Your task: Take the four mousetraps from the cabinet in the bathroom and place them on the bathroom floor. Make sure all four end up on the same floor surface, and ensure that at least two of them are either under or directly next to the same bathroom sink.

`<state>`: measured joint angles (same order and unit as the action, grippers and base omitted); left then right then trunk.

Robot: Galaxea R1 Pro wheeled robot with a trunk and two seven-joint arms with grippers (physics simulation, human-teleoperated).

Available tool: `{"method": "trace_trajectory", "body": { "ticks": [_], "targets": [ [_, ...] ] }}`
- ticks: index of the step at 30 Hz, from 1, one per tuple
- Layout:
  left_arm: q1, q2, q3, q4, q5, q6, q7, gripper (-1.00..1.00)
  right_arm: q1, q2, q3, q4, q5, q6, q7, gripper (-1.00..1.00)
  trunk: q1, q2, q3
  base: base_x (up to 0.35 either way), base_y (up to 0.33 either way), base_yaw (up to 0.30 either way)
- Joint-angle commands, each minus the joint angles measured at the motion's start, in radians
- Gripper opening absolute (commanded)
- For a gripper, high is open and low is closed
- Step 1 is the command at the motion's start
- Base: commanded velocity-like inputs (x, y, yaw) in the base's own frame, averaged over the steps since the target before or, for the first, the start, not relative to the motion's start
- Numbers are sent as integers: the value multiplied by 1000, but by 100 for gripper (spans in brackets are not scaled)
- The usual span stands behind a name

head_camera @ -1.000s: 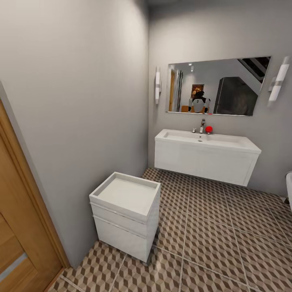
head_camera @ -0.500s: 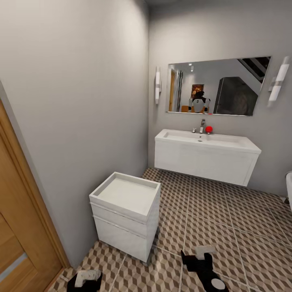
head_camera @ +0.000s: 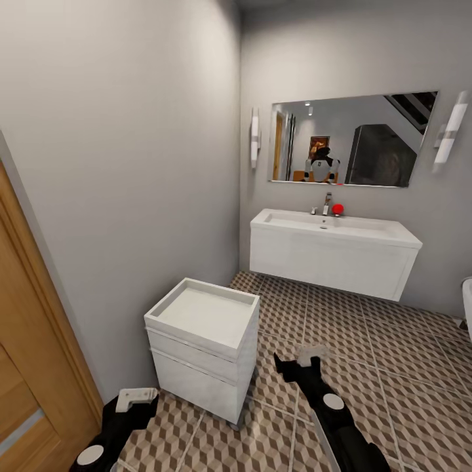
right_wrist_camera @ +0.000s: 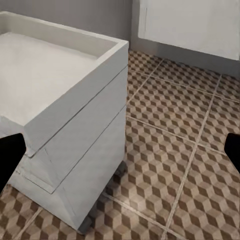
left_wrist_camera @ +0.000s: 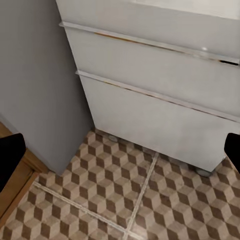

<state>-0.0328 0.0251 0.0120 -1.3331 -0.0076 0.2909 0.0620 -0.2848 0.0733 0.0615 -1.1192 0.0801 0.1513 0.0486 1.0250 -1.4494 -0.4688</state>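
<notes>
The mousetraps are out of view. The white sink (head_camera: 334, 231) hangs on the far wall with a chrome faucet and open space beneath it. The cube-patterned bathroom floor (head_camera: 387, 387) spreads in front of it. My left gripper (head_camera: 136, 401) hovers low beside the door frame and is open. In the left wrist view its dark fingertips (left_wrist_camera: 10, 157) stand far apart, over floor tiles (left_wrist_camera: 115, 200). My right gripper (head_camera: 296, 360) is open above the floor, right of the white cube unit. Its fingertips (right_wrist_camera: 9, 155) are spread wide with nothing between them.
A small white cube unit (head_camera: 204, 344) with a tray top stands against the left wall, between my two arms. A wooden door (head_camera: 23, 393) is at the near left. A small red object (head_camera: 337, 209) sits on the sink. A white tub edge (head_camera: 467, 301) shows at the far right.
Both arms have come up into the head view from below and reached further forward over the last second. The room and the camera have not shifted.
</notes>
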Motion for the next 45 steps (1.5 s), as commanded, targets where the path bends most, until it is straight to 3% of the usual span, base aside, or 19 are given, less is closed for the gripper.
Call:
{"method": "trace_trajectory", "body": {
  "ticks": [1,14,21,24,28,29,30,34,41,42,45],
  "targets": [
    [-1,1,-1,-3,0,7,4,100,-1,-1,6,-16,9,6,14,100,0,-1,-1,0,0,0],
    [-1,3,-3,14,1,9,2,100,-2,1,17,-52,10,9,28,100,0,-1,-1,0,0,0],
    [-1,2,-7,33,3,8,1,100,-1,-17,14,-6,10,-1,31,100,0,-1,-1,0,0,0],
    [-1,1,-8,42,3,6,1,100,0,-35,14,66,10,-27,34,100,0,-1,-1,0,0,0],
    [-1,1,-11,49,3,-15,-2,100,1,-56,14,194,10,-135,34,100,0,-1,-1,0,0,0],
    [-1,1,-12,58,3,-41,-2,100,0,-65,13,275,9,-223,31,100,0,-1,-1,0,0,0],
    [-1,2,-14,94,3,-108,-3,100,1,-73,12,418,9,-379,26,100,0,-1,-1,0,0,0],
    [-1,1,-16,167,3,-207,-3,100,1,-79,12,567,9,-544,13,100,0,-1,-1,0,0,0],
    [0,1,-17,298,3,-363,-3,100,1,-83,13,687,8,-691,-23,100,0,-1,-1,0,0,0],
    [0,1,-18,356,2,-406,-3,100,1,-83,14,716,7,-717,-36,100,0,-1,-1,0,0,0],
    [0,3,-17,423,1,-451,-2,100,1,-84,14,752,6,-735,-45,100,0,-1,-1,0,0,0]
  ]
}}
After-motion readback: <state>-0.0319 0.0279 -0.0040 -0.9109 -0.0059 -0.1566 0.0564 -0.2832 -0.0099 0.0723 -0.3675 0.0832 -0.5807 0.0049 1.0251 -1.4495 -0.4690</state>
